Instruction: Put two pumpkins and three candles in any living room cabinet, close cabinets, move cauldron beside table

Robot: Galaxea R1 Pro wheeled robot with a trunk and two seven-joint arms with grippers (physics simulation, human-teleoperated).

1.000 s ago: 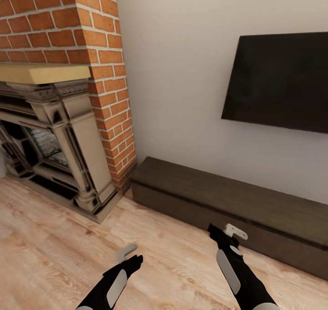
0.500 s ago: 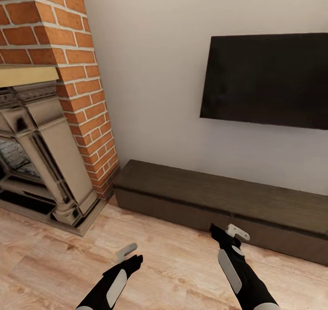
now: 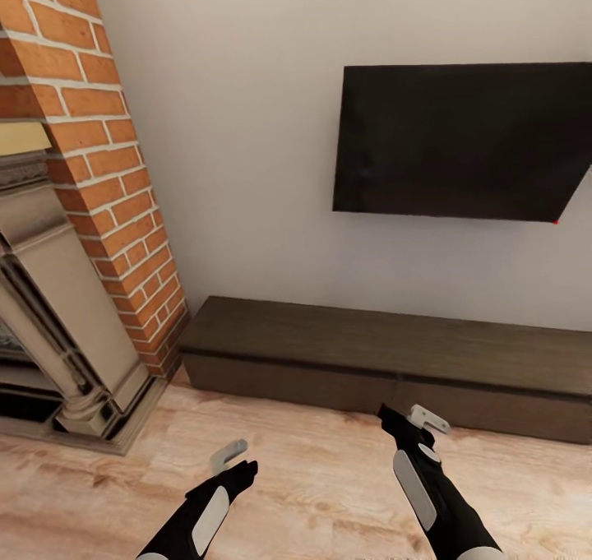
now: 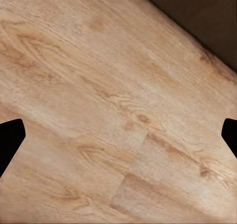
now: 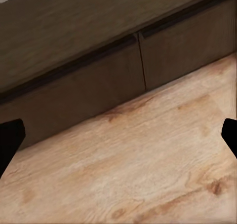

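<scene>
cabinet [image 3: 378, 363] lay long and low against wall, 12 o'clock from robot, all drawer fronts flush and shut. tv [image 3: 460, 145] hung on wall above it. brick fireplace [image 3: 74, 239] stood at 10 o'clock. left gripper [image 3: 230, 457] hovered over wood floor [image 3: 312, 478] at 11 o'clock, jaws wide, holding nothing. right gripper [image 3: 419, 420] hovered at 1 o'clock, just short of cabinet front, jaws wide, empty. right wrist view showed seam between two drawer fronts [image 5: 142, 61].
</scene>
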